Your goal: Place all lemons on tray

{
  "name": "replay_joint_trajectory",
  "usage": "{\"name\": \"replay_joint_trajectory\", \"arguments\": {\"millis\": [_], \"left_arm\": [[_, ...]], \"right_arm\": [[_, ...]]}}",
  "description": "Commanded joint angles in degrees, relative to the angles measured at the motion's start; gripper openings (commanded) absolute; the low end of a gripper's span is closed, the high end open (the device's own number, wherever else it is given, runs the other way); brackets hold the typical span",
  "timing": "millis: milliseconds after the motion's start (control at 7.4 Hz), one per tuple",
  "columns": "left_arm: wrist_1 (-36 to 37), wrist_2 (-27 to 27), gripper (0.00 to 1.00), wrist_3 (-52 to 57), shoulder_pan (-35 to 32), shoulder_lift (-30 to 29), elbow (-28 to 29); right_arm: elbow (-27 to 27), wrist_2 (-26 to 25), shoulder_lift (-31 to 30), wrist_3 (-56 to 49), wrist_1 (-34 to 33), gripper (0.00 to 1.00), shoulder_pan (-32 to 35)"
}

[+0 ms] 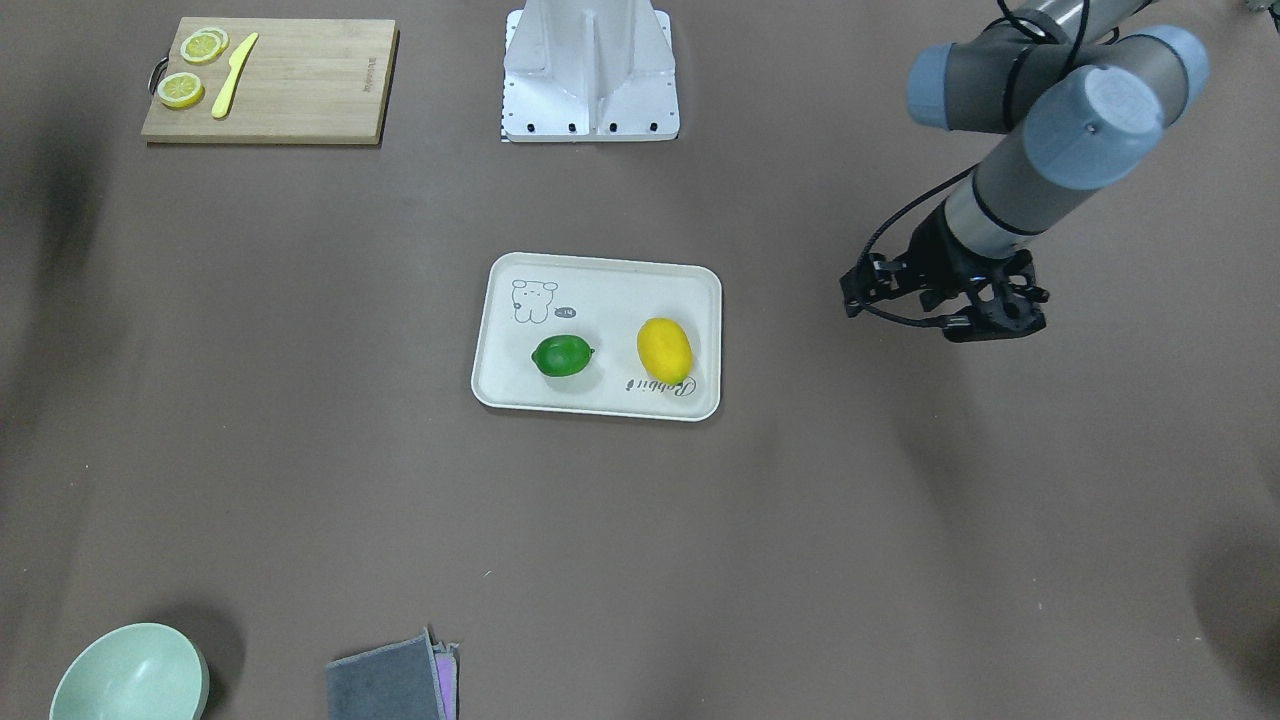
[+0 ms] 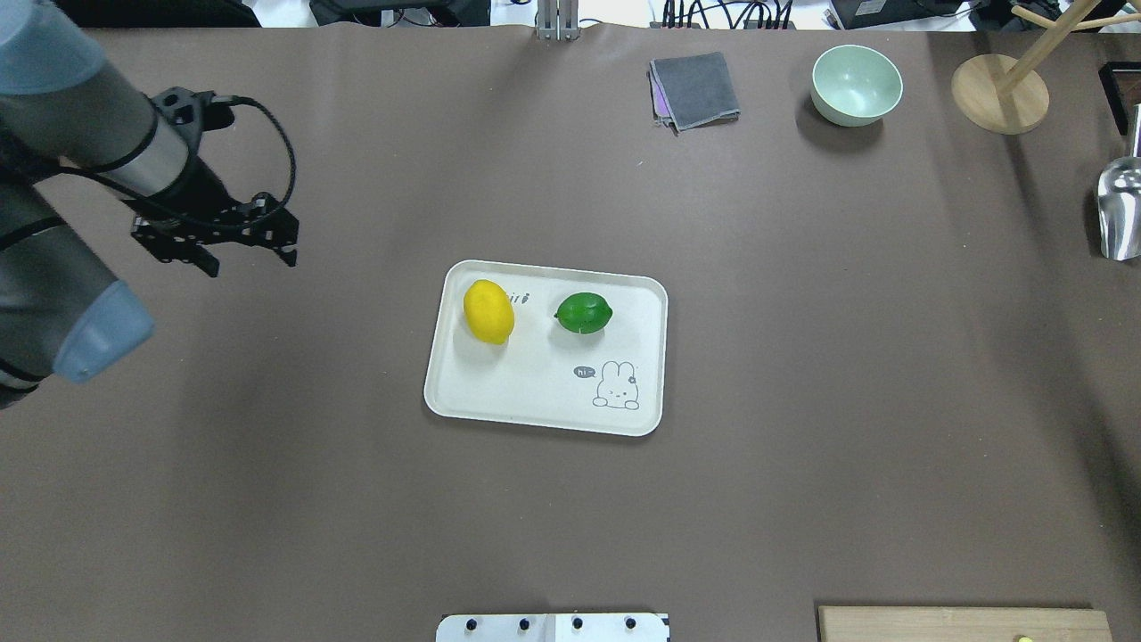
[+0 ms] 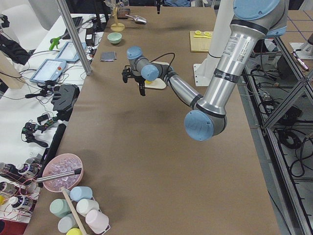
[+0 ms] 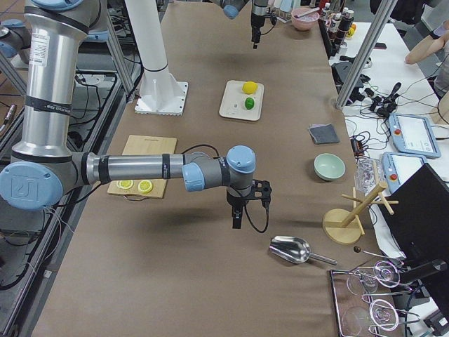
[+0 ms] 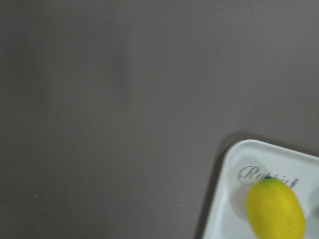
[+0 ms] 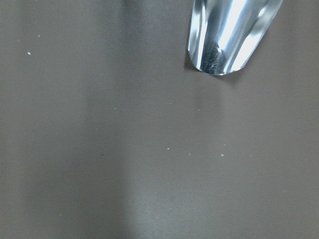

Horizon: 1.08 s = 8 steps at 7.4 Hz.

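"Lemons in the front-facing view: where do they lie?"
"Both are on the tray [image 1: 600, 275] at the frame's centre. The green lemon [image 1: 563, 355] is on the left and the yellow lemon [image 1: 664, 350] on the right, apart from each other. The yellow one lies over part of the script."
"And the left gripper [image 1: 940, 305]?"
"Right side of the frame, over bare table, well apart from the tray, fingers spread. A cutting board [image 1: 300, 85] with lemon slices [image 1: 181, 90] sits upper left."
"Overhead?"
"The tray is at centre. The yellow lemon is at its left end, the green near its upper middle, and the rabbit drawing is lower right. The left gripper is upper left, jaws apart."
"Exterior left?"
"The near arm covers most of the tray. Its gripper points down at the table, upper middle of the frame."
"Exterior right?"
"Tray and both lemons are small, upper middle. The right gripper [image 4: 236, 223] points down at centre frame, near a metal scoop [image 4: 289, 249]. Its fingers are spread."
"Wrist cameras?"
"Left wrist: a tray corner and the yellow lemon, blurred, lower right. Right wrist: brown table and the scoop's mouth, upper right."
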Motion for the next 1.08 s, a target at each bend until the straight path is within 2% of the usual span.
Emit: {"name": "replay_joint_trajectory", "arguments": {"millis": [0, 135, 541, 676, 946], "left_arm": [[-0.3, -1.0, 0.98, 13.7, -6.6, 12.5, -3.0], [-0.4, -3.6, 0.98, 18.7, -10.2, 16.2, -2.3], [-0.8, -4.4, 0.98, 32.7, -19.6, 28.7, -1.8], [-0.8, -4.4, 0.98, 37.3, -23.2, 32.2, -1.6], [-0.8, -9.3, 0.98, 40.1, -30.4, 38.8, -2.4]], "right_arm": [[0.7, -0.1, 1.7, -5.8, -9.2, 1.00, 4.4], [0.8, 0.4, 1.5, -7.9, -11.2, 1.00, 6.2], [1.0, 6.6, 1.5, -8.0, -13.4, 1.00, 7.7], [1.3, 7.5, 1.6, -7.9, -13.3, 1.00, 7.7], [1.9, 6.8, 1.3, -7.9, -13.3, 1.00, 7.7]]}}
